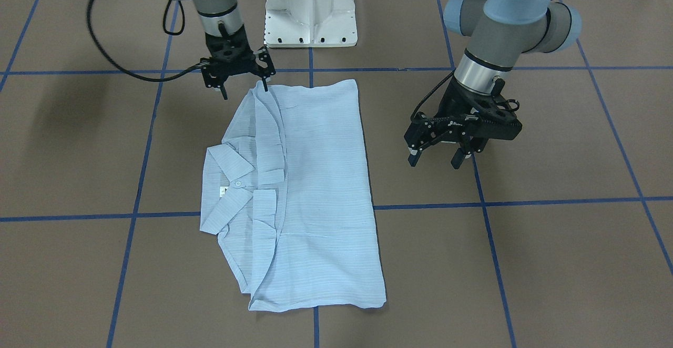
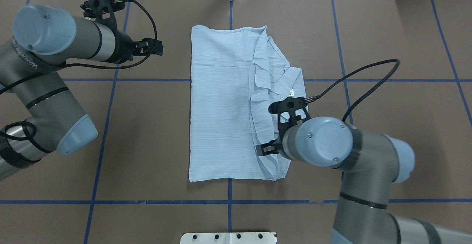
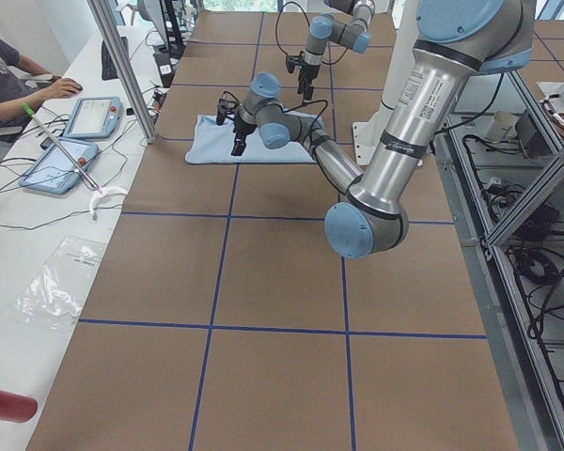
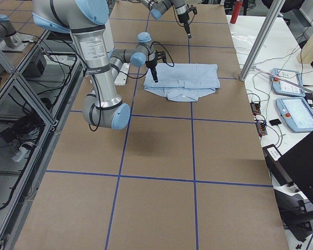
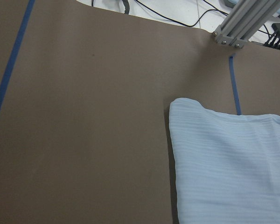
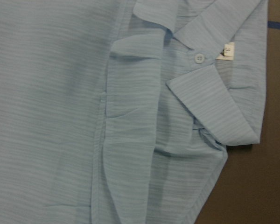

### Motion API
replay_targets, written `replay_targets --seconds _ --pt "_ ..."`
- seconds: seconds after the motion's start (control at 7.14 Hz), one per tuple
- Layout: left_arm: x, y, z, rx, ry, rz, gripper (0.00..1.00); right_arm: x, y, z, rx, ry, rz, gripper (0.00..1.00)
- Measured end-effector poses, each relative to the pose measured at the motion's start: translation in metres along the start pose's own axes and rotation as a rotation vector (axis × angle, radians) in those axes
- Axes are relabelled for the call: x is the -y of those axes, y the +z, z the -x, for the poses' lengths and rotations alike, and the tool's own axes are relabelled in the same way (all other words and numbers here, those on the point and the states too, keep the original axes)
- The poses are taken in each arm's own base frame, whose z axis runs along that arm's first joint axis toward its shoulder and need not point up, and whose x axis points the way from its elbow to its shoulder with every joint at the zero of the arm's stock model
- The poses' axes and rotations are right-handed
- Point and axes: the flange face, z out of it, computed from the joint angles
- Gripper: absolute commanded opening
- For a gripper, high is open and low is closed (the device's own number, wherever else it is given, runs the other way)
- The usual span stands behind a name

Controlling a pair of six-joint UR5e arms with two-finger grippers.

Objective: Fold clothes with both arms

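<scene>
Front-facing view gives the clearest look at both claws. The left gripper has its fingers spread wide with nothing between them. It hangs over bare table just beside the long plain edge of the shirt, without touching it. The right gripper is also spread apart and holds nothing. One fingertip sits at the shirt corner nearest it, and the other is over the table just off the cloth. That fingertip only hovers above the fabric. The shirt lies flat, folded into a rectangle between the two claws, with its collar and a small white button on the right gripper's side. From overhead the right gripper is mostly hidden under its own arm's blue cap, and only a bit of black finger shows. Neither wrist camera shows any fingers: the left one sees a rounded shirt corner, the right one the collar and a white label
</scene>
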Motion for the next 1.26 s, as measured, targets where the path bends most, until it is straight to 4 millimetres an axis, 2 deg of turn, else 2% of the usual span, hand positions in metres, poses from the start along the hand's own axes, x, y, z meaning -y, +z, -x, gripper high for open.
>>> replay_targets --seconds 0.14,0.42,0.84,1.26 --pt "-0.004 -0.001 0.0 0.004 0.001 0.007 1.0 -0.006 0.019 0.022 -0.052 -0.038 0.001 1.0" --pt "-0.008 0.0 -0.002 0.005 0.004 0.014 1.0 -0.015 0.046 0.033 -0.106 -0.112 0.022 1.0" --pt "-0.007 0.003 -0.004 0.003 0.004 0.015 1.0 -0.026 0.056 0.038 -0.115 -0.142 0.046 1.0" --pt "-0.008 0.002 -0.008 -0.013 0.006 0.011 1.0 -0.03 0.064 0.034 -0.133 -0.146 0.058 1.0"
